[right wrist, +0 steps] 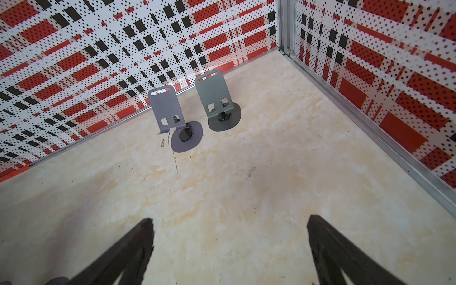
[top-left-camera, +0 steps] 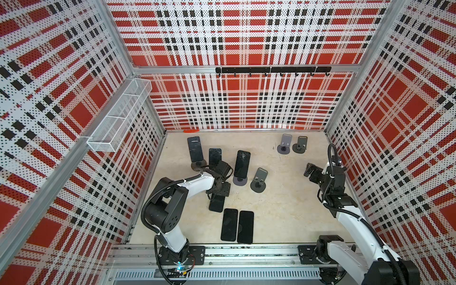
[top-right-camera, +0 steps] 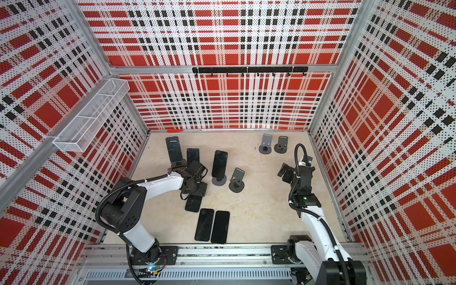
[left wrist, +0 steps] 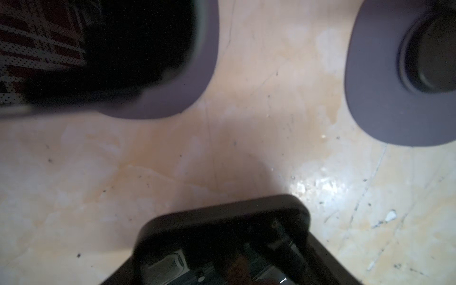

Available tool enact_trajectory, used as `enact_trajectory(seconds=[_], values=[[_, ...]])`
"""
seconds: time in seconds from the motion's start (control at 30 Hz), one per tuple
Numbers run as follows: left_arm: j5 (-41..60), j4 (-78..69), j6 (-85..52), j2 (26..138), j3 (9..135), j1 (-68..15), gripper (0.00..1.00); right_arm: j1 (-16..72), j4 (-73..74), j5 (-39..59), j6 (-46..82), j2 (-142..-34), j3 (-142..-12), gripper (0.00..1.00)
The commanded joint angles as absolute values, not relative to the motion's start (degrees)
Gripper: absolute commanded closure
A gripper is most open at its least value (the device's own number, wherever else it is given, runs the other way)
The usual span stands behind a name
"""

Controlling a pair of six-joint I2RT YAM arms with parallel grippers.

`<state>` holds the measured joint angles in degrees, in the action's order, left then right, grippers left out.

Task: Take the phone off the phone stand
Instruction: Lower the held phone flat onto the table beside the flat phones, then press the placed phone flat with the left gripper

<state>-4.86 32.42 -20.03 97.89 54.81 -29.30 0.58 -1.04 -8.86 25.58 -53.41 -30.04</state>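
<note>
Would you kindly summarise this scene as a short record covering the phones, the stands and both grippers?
upright phones: three, on stands, left half
flat phones: two, side by side, front
other phone: low, under left gripper
empty stands: one in the middle, two at back right
left gripper: jaws mostly open, grip unclear
right gripper: open, empty, facing the back stands
</note>
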Motion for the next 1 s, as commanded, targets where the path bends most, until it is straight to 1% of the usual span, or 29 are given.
enact_trajectory(seconds=[0.0, 0.3, 0.7, 0.97], values=[[-3.7, 33.2, -19.3, 101.2, 53.4, -29.4, 0.24, 0.4, -1.2, -9.0, 25.8, -53.1, -30.1, 0.00], [-4.9, 33.9, -19.2, 100.5, 53.2, -29.4, 0.20, 0.4, -1.0, -9.0, 25.9, -53.2, -29.9, 0.00], [-4.9, 34.3, -19.1, 99.6, 53.5, -29.4, 0.21, 0.4, -1.0, -8.8, 25.9, -53.4, -29.9, 0.00], [-4.9, 34.4, -18.9, 99.6, 53.9, -29.3, 0.19, 0.4, -1.0, -8.8, 25.9, -53.4, -29.9, 0.00]])
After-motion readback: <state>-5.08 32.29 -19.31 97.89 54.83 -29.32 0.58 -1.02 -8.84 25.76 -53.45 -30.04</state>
